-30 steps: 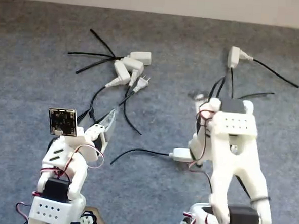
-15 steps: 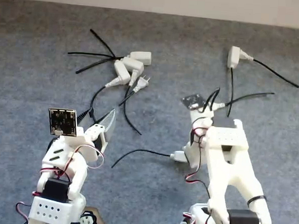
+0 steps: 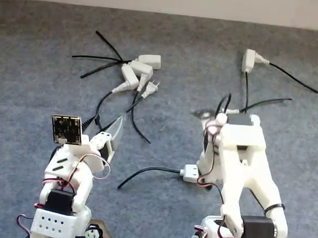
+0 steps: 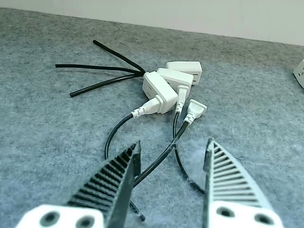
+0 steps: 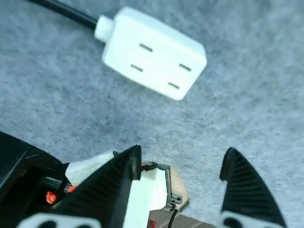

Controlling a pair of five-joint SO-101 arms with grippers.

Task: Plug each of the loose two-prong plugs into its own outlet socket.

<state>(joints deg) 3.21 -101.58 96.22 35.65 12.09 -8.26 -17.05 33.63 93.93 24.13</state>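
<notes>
Table (image 3: 40, 25): grey, carpet-like top, black cords (image 4: 95, 68) strewn over it.
R gripper (image 5: 183, 151): jaws spread, nothing btwn them; hangs just over the socket block (image 5: 154, 59), slots facing up.
L gripper (image 4: 173, 142): jaws spread, empty; aimed at the white blocks (image 4: 159, 90), apart from them.
Loose plug (image 4: 194, 108): just beside those blocks, its cord crossing another.
Risk R: block looks light, so closing off-centre prob. shoves or spins it.
Risk L: crossed cords could drag the blocks along. A tilted plug means prongs miss the slots.
</notes>
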